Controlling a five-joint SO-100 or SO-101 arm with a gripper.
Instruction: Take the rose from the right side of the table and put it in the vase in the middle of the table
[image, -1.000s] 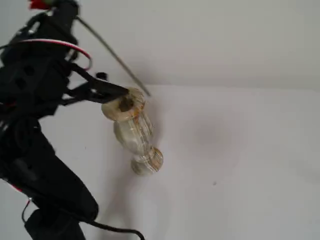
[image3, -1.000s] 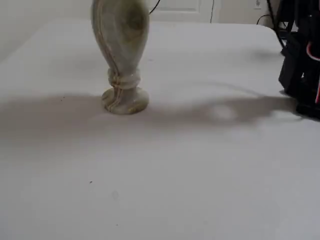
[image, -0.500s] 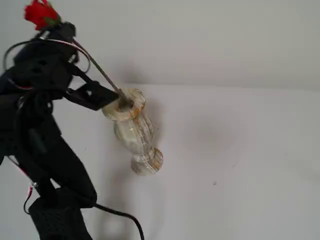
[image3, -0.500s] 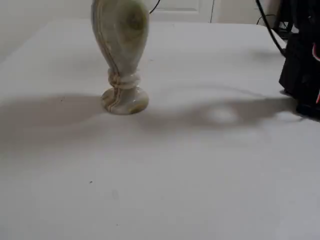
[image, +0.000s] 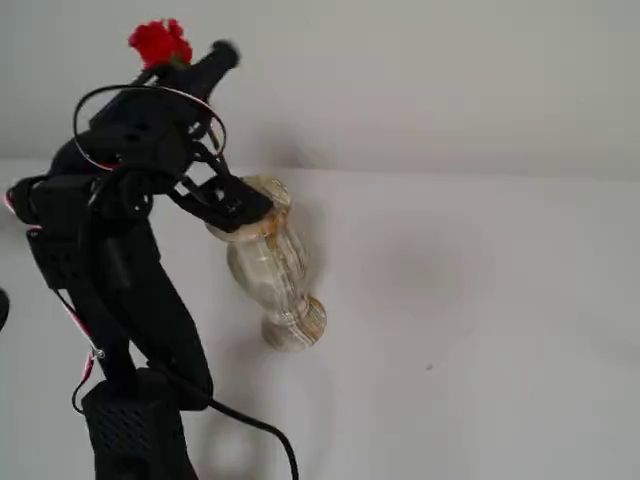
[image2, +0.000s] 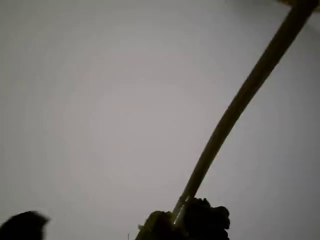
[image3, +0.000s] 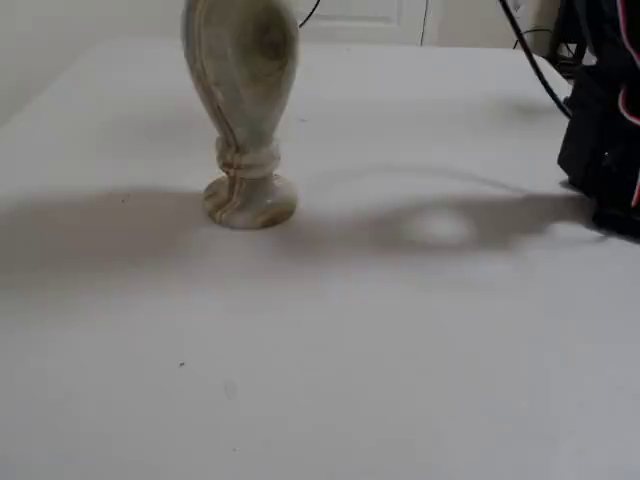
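The rose's red bud (image: 160, 42) is high above the white table (image: 480, 300), next to my black gripper (image: 212, 60). The gripper is open around the rose's stem. In the wrist view the grey-green stem (image2: 235, 107) runs from the jaws of the gripper (image2: 185, 220) up to the top right corner. The cream veined vase (image: 275, 265) stands upright right of the arm, its mouth partly covered by a black arm part. The stem's lower end is hidden, so I cannot tell if it is in the vase. The vase's body and foot (image3: 240, 110) show in a fixed view, its mouth out of frame.
The arm's base (image: 130, 430) stands at the lower left with a black cable (image: 260, 430) trailing from it. The base also shows at the right edge of a fixed view (image3: 605, 130). White table (image3: 400, 350) spreads around the vase.
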